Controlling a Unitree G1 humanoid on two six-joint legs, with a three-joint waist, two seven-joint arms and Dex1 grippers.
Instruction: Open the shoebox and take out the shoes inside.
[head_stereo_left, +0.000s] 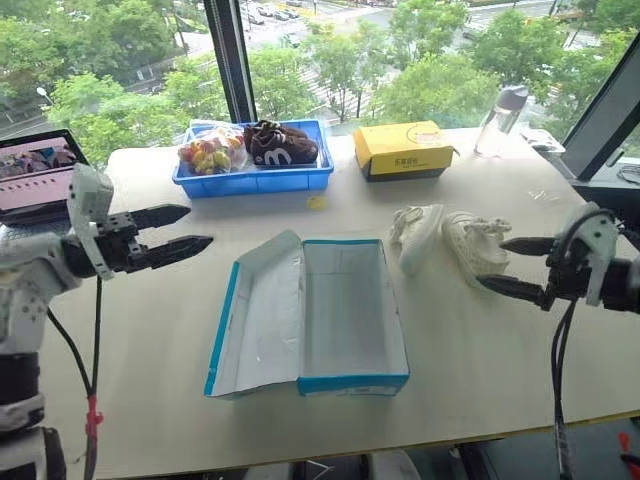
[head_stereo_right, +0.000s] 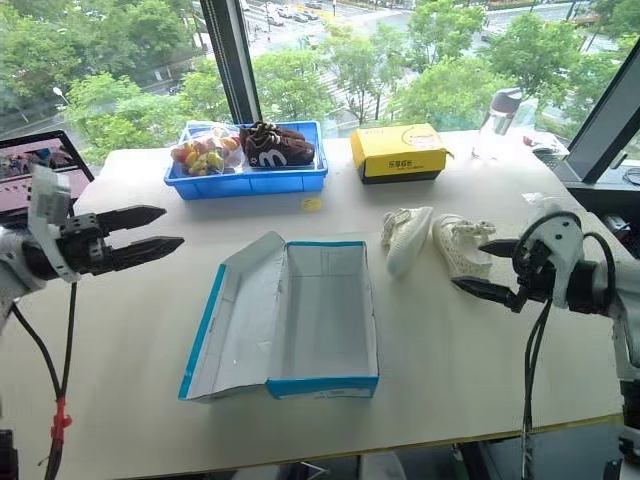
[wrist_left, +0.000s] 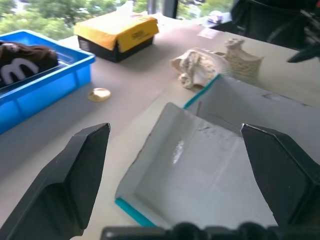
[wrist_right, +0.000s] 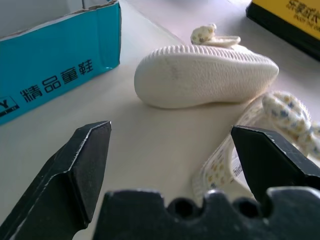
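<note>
The shoebox (head_stereo_left: 340, 315) lies open and empty near the desk's (head_stereo_left: 500, 350) front edge. Both cream sneakers (head_stereo_left: 450, 240) lie on the desk to its right. Left tool (head_stereo_left: 185, 232) and right tool (head_stereo_left: 512, 265) are spread, holding nothing.

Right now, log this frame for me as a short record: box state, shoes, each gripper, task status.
shoebox: open on the table, lid folded flat to the robot's left, white inside, nothing in it
shoes: both out, on the table to the right of the box; one lies on its side, sole showing
left gripper: open, holding nothing, above the table left of the box
right gripper: open, holding nothing, next to the nearer shoe
task status: box opened, shoes removed
</note>
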